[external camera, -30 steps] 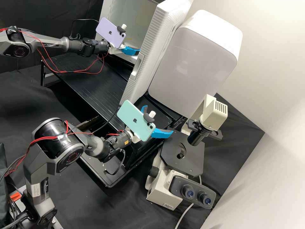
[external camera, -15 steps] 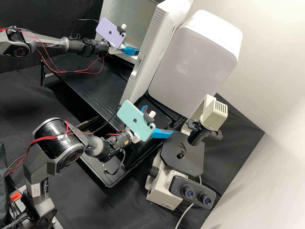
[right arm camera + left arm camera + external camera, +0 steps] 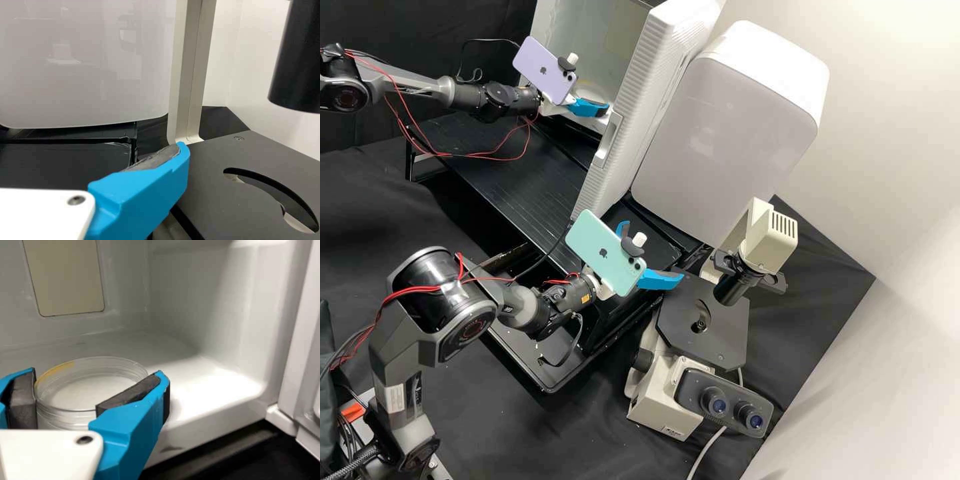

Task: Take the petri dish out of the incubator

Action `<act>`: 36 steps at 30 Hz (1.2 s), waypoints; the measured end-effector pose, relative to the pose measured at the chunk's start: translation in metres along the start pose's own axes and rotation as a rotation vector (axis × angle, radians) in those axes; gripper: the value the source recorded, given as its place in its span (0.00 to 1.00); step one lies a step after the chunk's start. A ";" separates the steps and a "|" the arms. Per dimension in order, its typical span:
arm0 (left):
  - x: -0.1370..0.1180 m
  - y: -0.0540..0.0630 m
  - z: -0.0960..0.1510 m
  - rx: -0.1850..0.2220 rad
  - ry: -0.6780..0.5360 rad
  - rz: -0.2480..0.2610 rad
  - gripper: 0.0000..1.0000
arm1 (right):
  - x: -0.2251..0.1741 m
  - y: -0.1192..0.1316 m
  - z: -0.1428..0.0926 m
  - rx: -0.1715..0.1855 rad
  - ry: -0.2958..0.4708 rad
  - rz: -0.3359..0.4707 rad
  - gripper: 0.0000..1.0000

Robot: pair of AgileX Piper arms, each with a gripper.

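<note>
A clear round petri dish [image 3: 90, 375] with a yellowish mark on its rim rests low over the white floor of the incubator [image 3: 210, 375]. My left gripper [image 3: 89, 392] is shut on it, one dark pad on each side of its wall. In the high view this left gripper [image 3: 588, 107] is at the mouth of the open incubator [image 3: 587, 40], beside the ribbed white door [image 3: 647, 100]. My right gripper [image 3: 651, 252] stands open near the microscope stage [image 3: 703, 320], with nothing in it. One of its blue fingers [image 3: 160, 170] hangs by the stage's edge.
A white microscope [image 3: 693, 393] stands at the front right, its black stage [image 3: 250, 165] and dark objective [image 3: 300, 55] close to my right gripper. A large rounded white box [image 3: 727, 133] is beside the door. A black shelf [image 3: 513, 180] runs under the incubator's front.
My left arm has drawn back a little to the left, away from the incubator, with the dish in its gripper. The right arm has not moved.
</note>
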 end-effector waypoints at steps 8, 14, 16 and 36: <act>-0.023 -0.002 0.008 0.035 -0.027 -0.003 0.00 | 0.000 0.000 0.000 0.000 0.000 0.000 1.00; -0.039 -0.006 0.015 0.067 -0.069 -0.018 0.00 | 0.000 0.000 0.000 0.000 0.000 0.000 1.00; -0.045 -0.007 0.017 0.070 -0.086 -0.019 0.00 | 0.000 0.000 0.000 0.000 0.000 0.000 1.00; -0.101 -0.014 0.014 0.041 -0.174 -0.069 0.00 | 0.000 0.000 0.000 0.000 0.000 0.000 1.00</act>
